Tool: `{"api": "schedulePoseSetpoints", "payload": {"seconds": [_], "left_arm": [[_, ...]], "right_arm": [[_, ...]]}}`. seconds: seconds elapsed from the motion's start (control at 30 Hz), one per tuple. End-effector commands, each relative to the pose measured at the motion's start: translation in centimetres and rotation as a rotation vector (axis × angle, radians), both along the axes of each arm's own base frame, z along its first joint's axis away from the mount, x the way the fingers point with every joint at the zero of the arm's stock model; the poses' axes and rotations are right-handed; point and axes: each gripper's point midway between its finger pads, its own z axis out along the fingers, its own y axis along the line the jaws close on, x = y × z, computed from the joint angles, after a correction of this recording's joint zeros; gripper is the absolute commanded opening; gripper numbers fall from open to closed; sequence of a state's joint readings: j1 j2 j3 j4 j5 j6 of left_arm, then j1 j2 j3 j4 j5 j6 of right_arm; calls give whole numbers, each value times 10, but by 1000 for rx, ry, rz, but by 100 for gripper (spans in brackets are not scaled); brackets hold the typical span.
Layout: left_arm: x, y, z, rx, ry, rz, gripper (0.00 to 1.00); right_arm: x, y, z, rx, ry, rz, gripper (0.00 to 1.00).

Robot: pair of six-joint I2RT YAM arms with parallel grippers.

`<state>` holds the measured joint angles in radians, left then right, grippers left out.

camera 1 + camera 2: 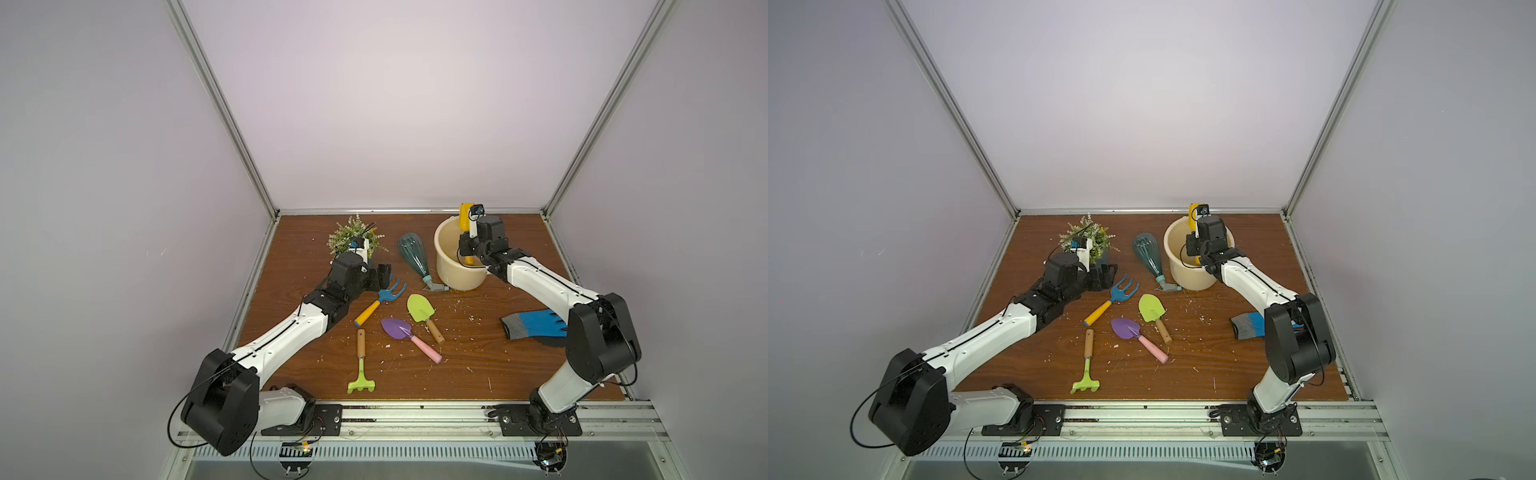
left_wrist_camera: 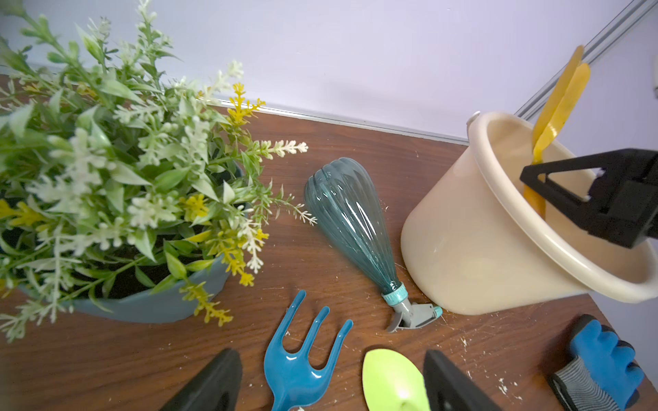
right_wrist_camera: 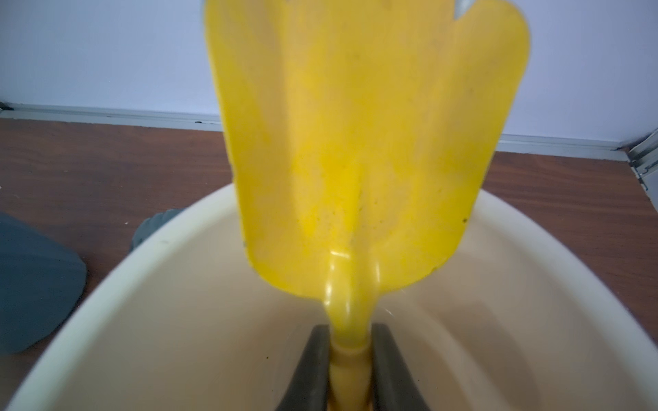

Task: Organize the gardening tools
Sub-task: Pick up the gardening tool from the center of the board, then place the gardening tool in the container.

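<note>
Smooth, glossy yellow plastic on the yellow scoop (image 3: 356, 142), pinched between the matt black fingers (image 3: 313, 370) of the right gripper (image 3: 350, 331). Around that pincer, satin cream plastic of the bucket (image 2: 463, 249). Just ahead of the left gripper (image 2: 329, 352), shiny plastic on the blue fork (image 2: 295, 370) and smooth plastic on the lime-green trowel (image 2: 391, 380). Farther ahead, translucent, ribbed teal plastic on the spray bottle (image 2: 352, 227). Off to that pincer's right, grey knit cloth and matt blue rubbery coating on the glove (image 2: 605, 359). Underneath, brown wood-grain table (image 2: 106, 356), scratched and flecked.

The scoop (image 3: 356, 142) is yellow, the bucket (image 2: 463, 249) cream, the fork (image 2: 295, 370) blue.
</note>
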<state>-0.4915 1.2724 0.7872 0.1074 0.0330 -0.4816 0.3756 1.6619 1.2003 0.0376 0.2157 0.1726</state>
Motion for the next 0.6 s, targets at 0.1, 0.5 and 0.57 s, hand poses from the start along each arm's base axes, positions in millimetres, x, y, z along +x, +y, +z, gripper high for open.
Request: {"api": "schedulePoseSetpoints", "payload": {"seconds": [0.1,0.5,0.57], "left_arm": [[-1,-9,1,-6,5,-33,83],[1,-11,-1,9,15,-40,82],[2,-12,0,6,13,-45,82]], "right_arm": [[10,-2,27,63,-128,-42,17],[6,-6,60,70,-149,-55,40],[3,-5,66,77,-154,-49,40]]}}
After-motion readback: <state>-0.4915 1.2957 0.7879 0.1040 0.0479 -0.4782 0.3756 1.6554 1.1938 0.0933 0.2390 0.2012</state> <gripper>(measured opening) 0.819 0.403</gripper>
